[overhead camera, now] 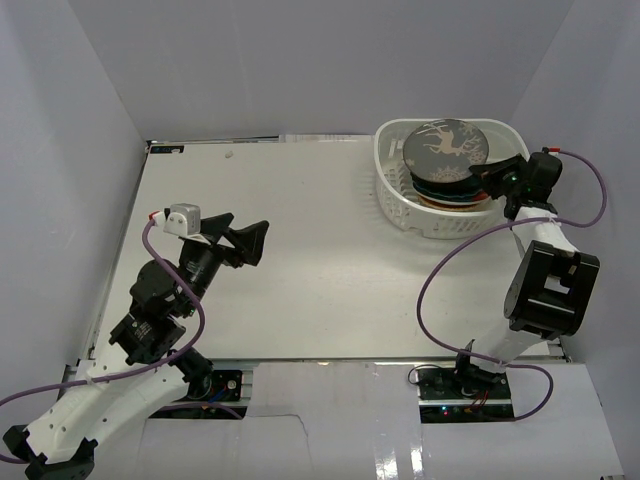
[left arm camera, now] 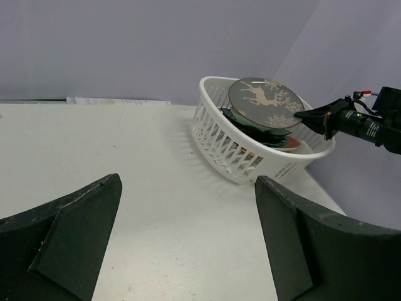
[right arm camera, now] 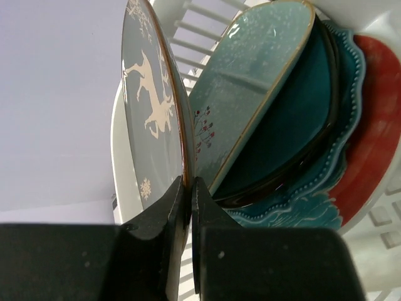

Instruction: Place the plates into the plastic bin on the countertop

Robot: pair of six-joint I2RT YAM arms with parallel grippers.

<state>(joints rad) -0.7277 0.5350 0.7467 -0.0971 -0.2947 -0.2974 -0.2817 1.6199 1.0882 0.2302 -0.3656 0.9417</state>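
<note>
a: where is the dark grey round reindeer-print plate (overhead camera: 447,148) (left arm camera: 263,100) (right arm camera: 147,106)?
b: over the white slotted plastic basket (overhead camera: 420,215) (left arm camera: 232,150) at the far right of the white countertop (overhead camera: 320,260), tilted above a stack topped by a mint plate (right arm camera: 250,94). the right gripper (overhead camera: 490,180) (right arm camera: 188,185) is clamped on its rim.
a: and the left gripper (overhead camera: 243,232) (left arm camera: 188,188)?
b: jaws spread wide, holding nothing, high over the countertop's left side.

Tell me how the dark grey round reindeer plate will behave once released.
The dark grey round plate looks rigid, probably breakable; the right fingers pinch only its rim. Its smooth face suggests slipperiness. Tilted over the uneven stack of plates in the white plastic basket, it may slide.
</note>
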